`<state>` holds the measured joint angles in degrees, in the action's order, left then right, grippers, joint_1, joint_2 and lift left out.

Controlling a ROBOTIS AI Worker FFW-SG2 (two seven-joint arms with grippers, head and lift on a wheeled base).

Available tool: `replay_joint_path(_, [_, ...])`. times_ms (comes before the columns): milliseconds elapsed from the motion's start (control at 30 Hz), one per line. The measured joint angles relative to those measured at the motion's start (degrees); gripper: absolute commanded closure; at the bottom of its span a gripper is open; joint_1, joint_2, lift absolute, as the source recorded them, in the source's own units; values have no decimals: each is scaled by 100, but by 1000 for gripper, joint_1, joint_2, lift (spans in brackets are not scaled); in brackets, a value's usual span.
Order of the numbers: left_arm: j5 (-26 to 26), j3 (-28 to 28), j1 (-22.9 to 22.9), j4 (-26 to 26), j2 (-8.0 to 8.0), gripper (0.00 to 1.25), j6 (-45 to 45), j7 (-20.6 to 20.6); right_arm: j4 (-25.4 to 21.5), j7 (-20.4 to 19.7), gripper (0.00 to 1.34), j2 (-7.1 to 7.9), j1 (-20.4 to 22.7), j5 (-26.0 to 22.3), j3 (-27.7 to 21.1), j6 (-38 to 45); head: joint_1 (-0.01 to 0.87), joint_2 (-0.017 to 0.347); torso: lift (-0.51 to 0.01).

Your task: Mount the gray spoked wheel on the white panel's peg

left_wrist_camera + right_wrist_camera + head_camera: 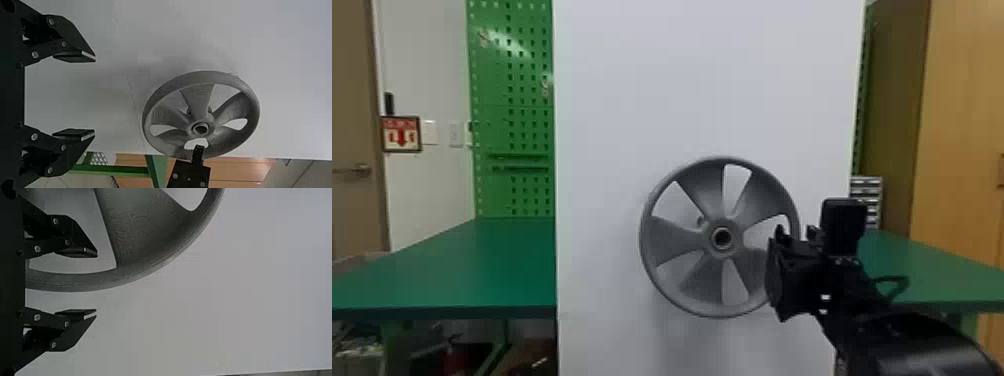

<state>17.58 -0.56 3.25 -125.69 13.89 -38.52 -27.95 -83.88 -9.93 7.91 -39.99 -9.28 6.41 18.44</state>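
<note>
Wheel [677, 236] looks mounted on the white panel [632, 100]. Right gripper [96, 284] straddles its rim [70, 282], unclenched; left gripper [95, 96] gapes apart from it. Withdrawal seems left.

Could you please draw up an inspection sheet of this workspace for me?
Surface: white panel stands upright; green tabletop behind it, to the left.
Job's things: gray wheel upright in front of the panel, hub facing out; whether it is seated on the peg, cannot tell.
Clutter: assorted items under the tabletop, far left, too indistinct to name.
Grippers: left claw open and holding nothing; right claw open, the wheel's rim visible between its fingers.
Cables: black cable looping out beside the right arm.
Surroundings: green pegboard and door at left, wooden cabinet at right.
</note>
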Motion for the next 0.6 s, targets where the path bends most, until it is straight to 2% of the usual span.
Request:
replay_joint_path(67, [0,2,2,0,0,564,0,0,13,0,248,0,0,-13,-3,-13,123,-8,-398])
replay_joint_path(133, [0,3,5,0,0,564,-1,0,26,5,15,1,0,-29,-4,-30,123,-8,-398])
replay_joint_path(600, [9,4,9,0,0,564,-2,0,53,18,-2,7,17,-64,-3,-66,123,-8,-398])
